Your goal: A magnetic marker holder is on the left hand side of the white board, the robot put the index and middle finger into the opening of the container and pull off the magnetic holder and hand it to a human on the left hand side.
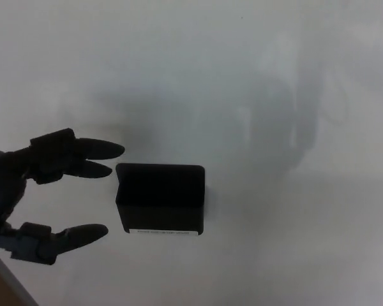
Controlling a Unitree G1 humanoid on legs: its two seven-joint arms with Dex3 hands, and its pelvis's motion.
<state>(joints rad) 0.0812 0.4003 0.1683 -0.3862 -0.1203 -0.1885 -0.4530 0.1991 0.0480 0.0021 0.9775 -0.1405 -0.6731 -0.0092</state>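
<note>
A black magnetic marker holder [160, 200] clings to the white board [255, 76], its opening facing up and a white label strip along its lower front edge. My left hand [35, 191] is just left of it, open, with two fingers [92, 157] stretched toward the holder's upper left corner and the thumb [73, 235] below. The fingertips stop a little short of the holder and nothing is held. My right hand does not show.
The board's glossy surface carries faint grey reflections and smudges. Its lower left edge [6, 277] runs diagonally, with a brown surface beyond it in the corner.
</note>
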